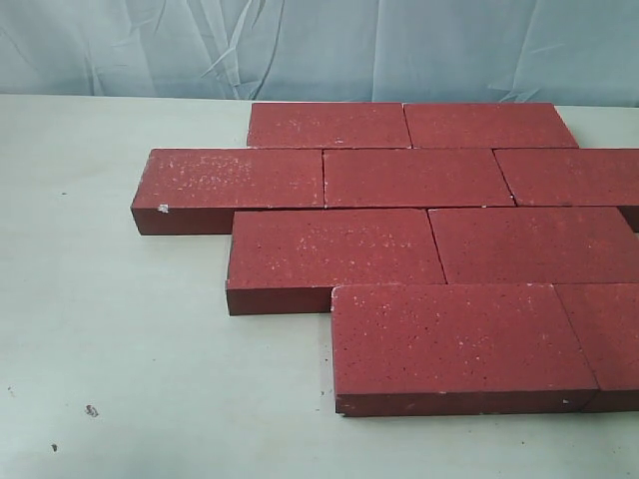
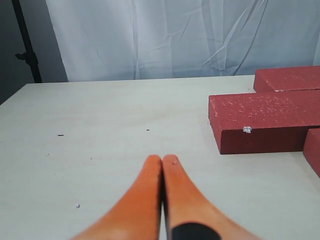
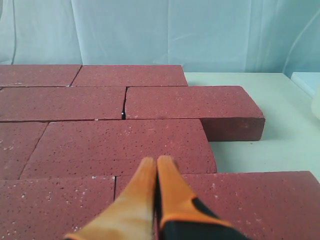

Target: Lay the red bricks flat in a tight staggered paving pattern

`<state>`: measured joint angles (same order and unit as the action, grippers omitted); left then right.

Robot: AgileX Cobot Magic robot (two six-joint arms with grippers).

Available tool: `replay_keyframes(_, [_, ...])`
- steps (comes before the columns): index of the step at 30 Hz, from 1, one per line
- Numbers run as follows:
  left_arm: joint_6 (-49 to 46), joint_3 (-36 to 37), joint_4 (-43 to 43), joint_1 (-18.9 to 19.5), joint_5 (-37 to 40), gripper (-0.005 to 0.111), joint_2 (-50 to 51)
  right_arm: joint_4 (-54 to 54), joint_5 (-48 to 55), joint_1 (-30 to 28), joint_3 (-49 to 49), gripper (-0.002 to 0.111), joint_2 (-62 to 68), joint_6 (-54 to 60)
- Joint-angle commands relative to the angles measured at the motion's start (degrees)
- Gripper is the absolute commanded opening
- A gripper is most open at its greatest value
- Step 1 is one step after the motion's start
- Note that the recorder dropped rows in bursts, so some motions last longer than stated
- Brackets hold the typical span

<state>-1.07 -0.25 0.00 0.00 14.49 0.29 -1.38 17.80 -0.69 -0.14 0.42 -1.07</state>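
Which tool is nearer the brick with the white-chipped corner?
Left. The left tool sits over bare table just short of that brick; the right tool is over bricks farther along.

left pincer (image 2: 162,159) closed, empty | right pincer (image 3: 156,161) closed, empty

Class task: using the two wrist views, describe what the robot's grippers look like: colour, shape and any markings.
The left gripper has two long, smooth orange fingers that taper to rounded tips, with a black section at the base of one. The right gripper looks the same: tapered orange fingers and a black section. No cables, labels or arm links show.
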Motion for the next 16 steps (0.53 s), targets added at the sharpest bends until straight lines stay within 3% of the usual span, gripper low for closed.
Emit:
replay_keyframes(1, [0.5, 0.2, -0.4, 0.2, -0.4, 0.0, -0.3, -0.1, -0.4, -0.3, 0.1, -0.001, -0.4, -0.1])
replay_keyframes(16, [0.5, 0.2, -0.4, 0.2, -0.4, 0.0, -0.3, 0.3, -0.4, -0.3, 0.1, -0.001, -0.4, -0.1])
